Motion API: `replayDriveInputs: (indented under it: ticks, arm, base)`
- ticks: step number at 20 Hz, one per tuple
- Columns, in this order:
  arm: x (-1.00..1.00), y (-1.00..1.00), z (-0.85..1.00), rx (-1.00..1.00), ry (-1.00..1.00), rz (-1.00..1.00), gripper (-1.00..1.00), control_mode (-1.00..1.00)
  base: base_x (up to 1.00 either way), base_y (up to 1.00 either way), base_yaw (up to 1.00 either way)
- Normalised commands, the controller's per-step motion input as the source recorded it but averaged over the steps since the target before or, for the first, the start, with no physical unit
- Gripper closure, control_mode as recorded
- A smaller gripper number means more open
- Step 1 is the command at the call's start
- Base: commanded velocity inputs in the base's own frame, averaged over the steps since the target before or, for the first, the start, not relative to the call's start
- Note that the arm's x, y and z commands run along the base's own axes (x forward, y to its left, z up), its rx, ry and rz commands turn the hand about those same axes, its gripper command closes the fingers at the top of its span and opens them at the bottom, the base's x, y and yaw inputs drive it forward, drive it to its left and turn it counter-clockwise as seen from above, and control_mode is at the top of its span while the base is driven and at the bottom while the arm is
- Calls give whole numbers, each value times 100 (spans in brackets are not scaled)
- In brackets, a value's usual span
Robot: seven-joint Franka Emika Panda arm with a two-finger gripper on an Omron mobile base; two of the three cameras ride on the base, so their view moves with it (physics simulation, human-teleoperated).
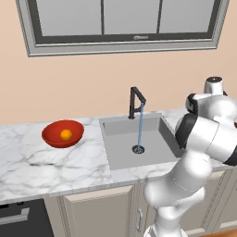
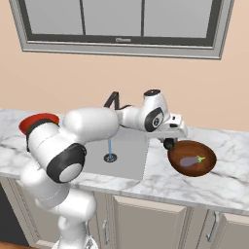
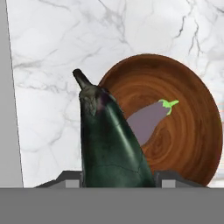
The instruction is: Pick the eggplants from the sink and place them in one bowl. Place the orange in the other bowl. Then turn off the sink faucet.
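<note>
The hand view is showing the two-finger gripper [image 3: 117,181] clamped on the dark, near-black elongated eggplant [image 3: 109,144], which is rising between the fingertips with its stem end pointing up and away from the camera. Beyond it the wide, shallow dark brown wood-look bowl [image 3: 183,109] is sitting on the white marble counter [image 3: 57,57], and the pale greyish-purple eggplant with a green stem [image 3: 146,120] is lying inside that bowl. From the right base view the white arm is reaching across the rectangular grey steel sink [image 2: 131,151] so that the gripper [image 2: 169,144] is hanging at the left rim of the brown bowl [image 2: 206,165], with the pale eggplant [image 2: 190,161] resting in it; the dark eggplant itself is hard to make out here, since the hand seems to be covering it. The left base view is giving what the other two are not: the glossy red shallow bowl [image 1: 52,136] is standing on the counter [image 1: 55,166] left of the sink [image 1: 152,155] with the small round orange fruit [image 1: 66,134] lying in it, and the basin is showing a round drain. The slim black faucet with its bent spout [image 1: 135,102] is standing at the back edge, and a thin blue stream of water [image 1: 140,125] is running from it down to the drain. In the right base view the red bowl [image 2: 34,120] is peeking out behind the arm's shoulder.
</note>
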Motion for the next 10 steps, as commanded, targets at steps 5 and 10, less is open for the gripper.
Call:
replayDriveInputs:
  ticks: [5, 10]
  arm:
    - [16, -42, -39, 5, 0, -1, 100, -100]
    - [20, -32, -49, 4, 0, 0, 100, -100]
  base:
    - [0, 0, 0]
    - [0, 0, 0]
